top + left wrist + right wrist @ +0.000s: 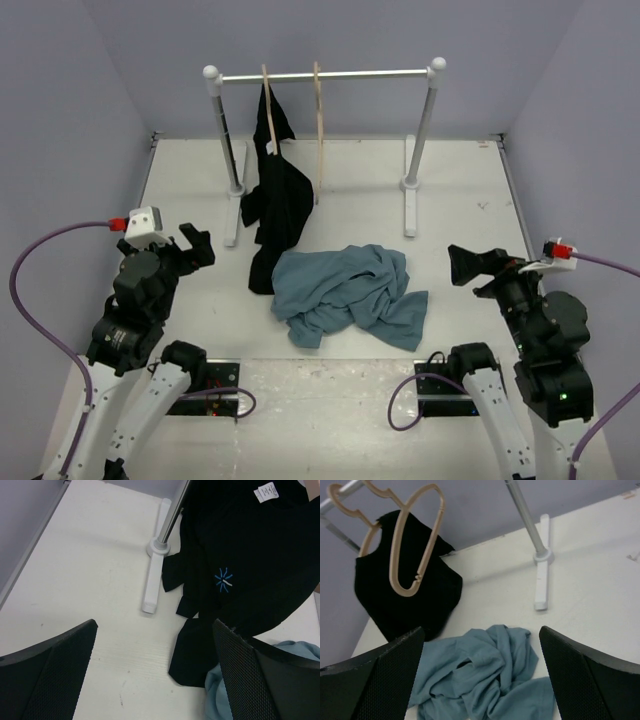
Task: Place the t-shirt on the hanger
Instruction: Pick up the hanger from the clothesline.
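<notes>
The blue-grey t-shirt (345, 295) lies crumpled on the white table in front of the rack, between the two arms. It also shows in the right wrist view (480, 680), and a corner of it in the left wrist view (216, 700). The empty tan hanger (319, 130) hangs from the rack's bar and shows in the right wrist view too (404, 592). My left gripper (195, 248) is open and empty, left of the shirt (155, 630). My right gripper (465, 265) is open and empty, right of the shirt (480, 645).
A rack with a silver bar (325, 75) on two white posts stands at the back. A second hanger on it carries a black garment (278, 210) whose hem reaches the table and touches the shirt's left edge. The rack's white foot (152, 580) lies ahead of the left gripper.
</notes>
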